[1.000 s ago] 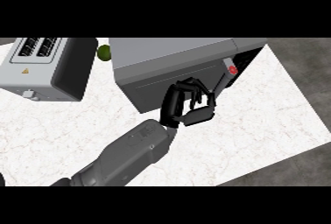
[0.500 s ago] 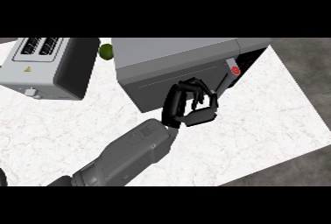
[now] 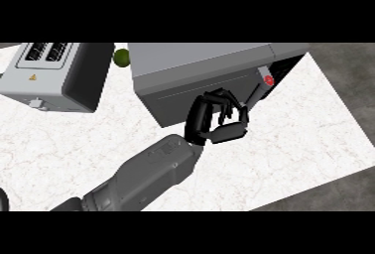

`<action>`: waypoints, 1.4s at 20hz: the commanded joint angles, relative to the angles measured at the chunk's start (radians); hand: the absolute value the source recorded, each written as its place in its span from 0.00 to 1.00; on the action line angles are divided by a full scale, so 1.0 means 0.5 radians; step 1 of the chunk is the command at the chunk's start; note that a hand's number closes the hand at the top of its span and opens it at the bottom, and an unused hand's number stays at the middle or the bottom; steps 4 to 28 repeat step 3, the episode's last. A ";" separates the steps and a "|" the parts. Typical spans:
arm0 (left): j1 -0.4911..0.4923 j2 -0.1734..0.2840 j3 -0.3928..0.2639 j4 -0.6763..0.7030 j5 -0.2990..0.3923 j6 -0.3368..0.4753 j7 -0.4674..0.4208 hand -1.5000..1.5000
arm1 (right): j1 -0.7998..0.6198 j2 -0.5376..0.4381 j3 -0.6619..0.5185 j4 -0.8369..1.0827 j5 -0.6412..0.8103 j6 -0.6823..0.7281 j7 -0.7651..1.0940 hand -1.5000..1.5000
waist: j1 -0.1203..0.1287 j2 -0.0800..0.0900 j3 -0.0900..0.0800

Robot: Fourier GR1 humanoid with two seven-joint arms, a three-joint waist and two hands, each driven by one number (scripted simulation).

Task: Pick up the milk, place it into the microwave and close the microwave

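- The microwave [image 3: 198, 67] stands at the far edge of the white marble table [image 3: 66, 144], roughly midway along it, its grey top and dark front face turned toward the near side.
- Its door looks nearly shut; at the right end the dark control panel shows beside the door's handle with a red mark on its end.
- One hand [image 3: 209, 119] is in view, at the end of a grey forearm [image 3: 143, 176] that rises from the near left of the table. Which arm it belongs to cannot be told for certain; from its position it reads as the left hand.
- The hand's fingers [image 3: 236, 110] are curled against the lower front of the microwave door, with the thumb tucked below; nothing is seen held between them.
- The milk cannot be seen anywhere on the table.
- A toaster [image 3: 55, 74] sits at the far left corner of the table, well apart from the hand.
- A small green round thing [image 3: 121, 57] peeks out between the toaster and the microwave, at the far edge.
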State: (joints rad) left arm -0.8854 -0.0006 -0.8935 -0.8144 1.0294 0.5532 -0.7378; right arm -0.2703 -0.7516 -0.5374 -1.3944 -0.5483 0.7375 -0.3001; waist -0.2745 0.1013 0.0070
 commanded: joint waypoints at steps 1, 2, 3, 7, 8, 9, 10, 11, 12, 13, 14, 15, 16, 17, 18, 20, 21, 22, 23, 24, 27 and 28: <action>-0.189 0.001 0.117 0.183 0.047 -0.032 0.046 1.00 | -0.038 -0.060 -0.018 0.076 -0.012 0.043 -0.002 0.00 | -0.006 0.024 -0.006; -0.194 0.001 0.096 0.174 0.046 -0.016 0.033 1.00 | -0.043 -0.051 -0.008 0.090 -0.018 0.053 -0.005 0.00 | -0.014 0.027 -0.004; -0.192 0.001 0.101 0.184 0.058 -0.019 0.032 1.00 | -0.057 -0.060 -0.019 0.101 -0.032 0.051 -0.004 0.00 | -0.012 0.023 -0.005; -0.192 0.001 0.101 0.184 0.058 -0.019 0.032 1.00 | -0.057 -0.060 -0.019 0.101 -0.032 0.051 -0.004 0.00 | -0.012 0.023 -0.005; -0.192 0.001 0.101 0.184 0.058 -0.019 0.032 1.00 | -0.057 -0.060 -0.019 0.101 -0.032 0.051 -0.004 0.00 | -0.012 0.023 -0.005; -0.192 0.001 0.101 0.184 0.058 -0.019 0.032 1.00 | -0.057 -0.060 -0.019 0.101 -0.032 0.051 -0.004 0.00 | -0.012 0.023 -0.005; -0.192 0.001 0.101 0.184 0.058 -0.019 0.032 1.00 | -0.057 -0.060 -0.019 0.101 -0.032 0.051 -0.004 0.00 | -0.012 0.023 -0.005; -0.192 0.001 0.101 0.184 0.058 -0.019 0.032 1.00 | -0.057 -0.060 -0.019 0.101 -0.032 0.051 -0.004 0.00 | -0.012 0.023 -0.005; -0.192 0.001 0.101 0.184 0.058 -0.019 0.032 1.00 | -0.057 -0.060 -0.019 0.101 -0.032 0.051 -0.004 0.00 | -0.012 0.023 -0.005; -0.192 0.001 0.101 0.184 0.058 -0.019 0.032 1.00 | -0.057 -0.060 -0.019 0.101 -0.032 0.051 -0.004 0.00 | -0.012 0.023 -0.005; -0.192 0.001 0.101 0.184 0.058 -0.019 0.032 1.00 | -0.057 -0.060 -0.019 0.101 -0.032 0.051 -0.004 0.00 | -0.012 0.023 -0.005; -0.192 0.001 0.101 0.184 0.058 -0.019 0.032 1.00 | -0.057 -0.060 -0.019 0.101 -0.032 0.051 -0.004 0.00 | -0.012 0.023 -0.005; -0.192 0.001 0.101 0.184 0.058 -0.019 0.032 1.00 | -0.057 -0.060 -0.019 0.101 -0.032 0.051 -0.004 0.00 | -0.012 0.023 -0.005; -0.192 0.001 0.101 0.184 0.058 -0.019 0.032 1.00 | -0.057 -0.060 -0.019 0.101 -0.032 0.051 -0.004 0.00 | -0.012 0.023 -0.005; -0.192 0.001 0.101 0.184 0.058 -0.019 0.032 1.00 | -0.057 -0.060 -0.019 0.101 -0.032 0.051 -0.004 0.00 | -0.012 0.023 -0.005; -0.192 0.001 0.101 0.184 0.058 -0.019 0.032 1.00 | -0.057 -0.060 -0.019 0.101 -0.032 0.051 -0.004 0.00 | -0.012 0.023 -0.005; -0.192 0.001 0.101 0.184 0.058 -0.019 0.032 1.00 | -0.057 -0.060 -0.019 0.101 -0.032 0.051 -0.004 0.00 | -0.012 0.023 -0.005; -0.192 0.001 0.101 0.184 0.058 -0.019 0.032 1.00 | -0.057 -0.060 -0.019 0.101 -0.032 0.051 -0.004 0.00 | -0.012 0.023 -0.005; -0.192 0.001 0.101 0.184 0.058 -0.019 0.032 1.00 | -0.057 -0.060 -0.019 0.101 -0.032 0.051 -0.004 0.00 | -0.012 0.023 -0.005; -0.192 0.001 0.101 0.184 0.058 -0.019 0.032 1.00 | -0.057 -0.060 -0.019 0.101 -0.032 0.051 -0.004 0.00 | -0.012 0.023 -0.005; -0.192 0.001 0.101 0.184 0.058 -0.019 0.032 1.00 | -0.057 -0.060 -0.019 0.101 -0.032 0.051 -0.004 0.00 | -0.012 0.023 -0.005; -0.192 0.001 0.101 0.184 0.058 -0.019 0.032 1.00 | -0.057 -0.060 -0.019 0.101 -0.032 0.051 -0.004 0.00 | -0.012 0.023 -0.005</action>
